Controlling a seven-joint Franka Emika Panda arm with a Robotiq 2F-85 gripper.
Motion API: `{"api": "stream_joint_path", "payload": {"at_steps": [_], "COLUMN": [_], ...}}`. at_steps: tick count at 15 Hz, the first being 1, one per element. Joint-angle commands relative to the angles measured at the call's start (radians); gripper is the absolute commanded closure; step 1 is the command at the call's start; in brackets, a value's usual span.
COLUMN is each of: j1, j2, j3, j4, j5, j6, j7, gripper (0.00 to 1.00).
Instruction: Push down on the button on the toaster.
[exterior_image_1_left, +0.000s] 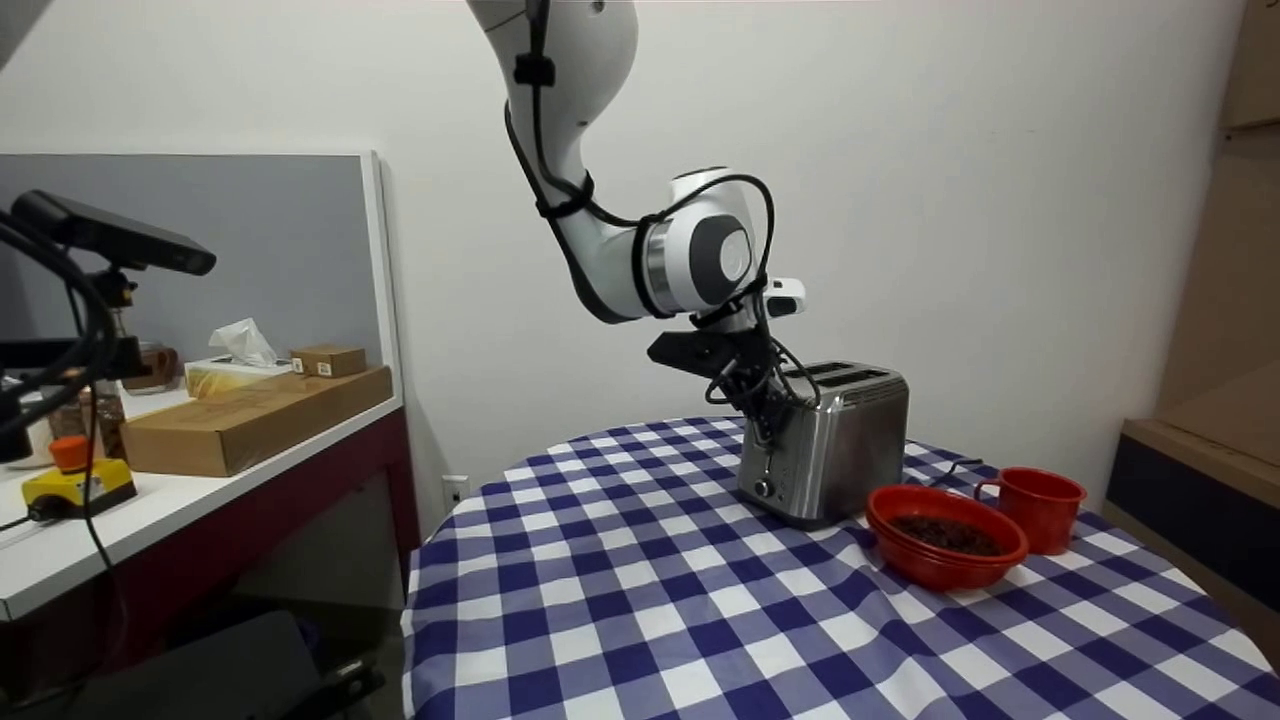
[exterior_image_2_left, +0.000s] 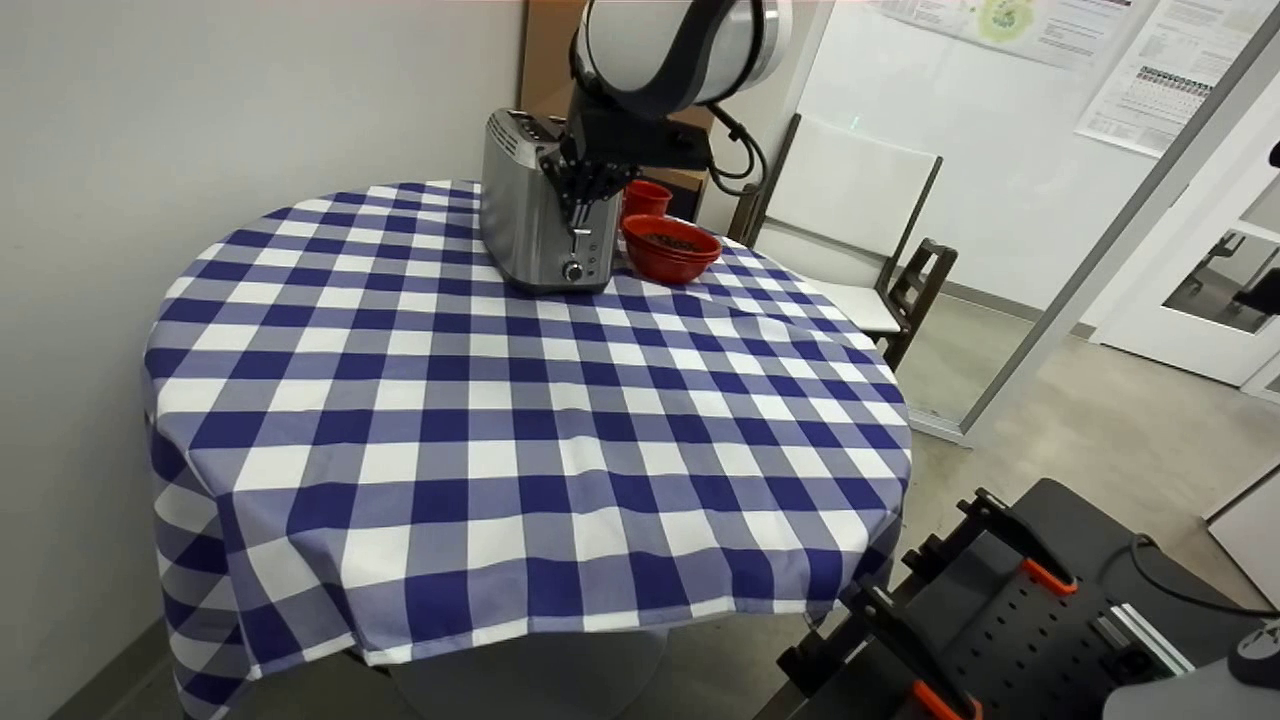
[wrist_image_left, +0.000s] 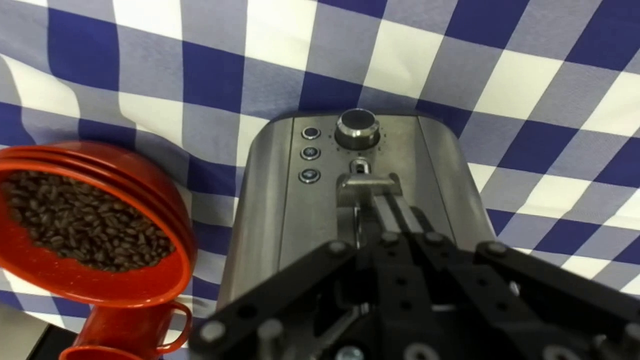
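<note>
While its two fingers (wrist_image_left: 387, 215) lie side by side, drawn together, the end effector (wrist_image_left: 393, 199) points down at the lever (wrist_image_left: 367, 186) on the front of the toaster (exterior_image_1_left: 850, 450). In an exterior view the fingertips end just above that lever (exterior_image_2_left: 581, 233), and in the wrist view they come right up to it; whether they touch it, I cannot tell. Below the lever shows a short stretch of slot, then a round knob (wrist_image_left: 357, 131); three small buttons (wrist_image_left: 310, 152) run in a column alongside. Overhead, the white arm (exterior_image_1_left: 590, 60) reaches down.

Silver and boxy, the toaster stands upright on the table (exterior_image_2_left: 520, 420), which is draped in a blue-and-white checked cloth (exterior_image_1_left: 600, 600). Just beside it are nested red bowls (exterior_image_1_left: 940, 575) holding brown beans (wrist_image_left: 85, 220), and next to them a red mug (exterior_image_1_left: 1045, 510).

Farther out, a white-topped desk (exterior_image_1_left: 170, 488) carries a long cardboard box (exterior_image_1_left: 270, 420), a tissue box (exterior_image_1_left: 225, 378) and a yellow unit (exterior_image_1_left: 60, 490) topped in orange. A white chair (exterior_image_2_left: 840, 195) with a dark frame stands beyond the checked cloth.
</note>
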Motion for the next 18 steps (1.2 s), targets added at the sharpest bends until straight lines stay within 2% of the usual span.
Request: {"api": "stream_joint_path", "payload": {"at_steps": [1,8,11,12,13,18], "j1": [0.031,0.032,0.017,0.008,-0.026,-0.18], "j2": [0.069,0.109,0.087,0.075,0.05,-0.103], "j3": [-0.026,-0.034,-0.009,0.006,0.053,0.27], "j4": [0.008,-0.002,-0.012,-0.014,-0.02,-0.082], "j5": [0.011,0.042,0.081,0.106,0.154,0.426], "j6": [0.067,0.096,0.067,0.043,0.008,-0.203], "j7": [-0.02,-0.036,-0.032,-0.032,-0.057,-0.214], "gripper": [1.0,1.0,1.0,0.74,0.73,0.38]}}
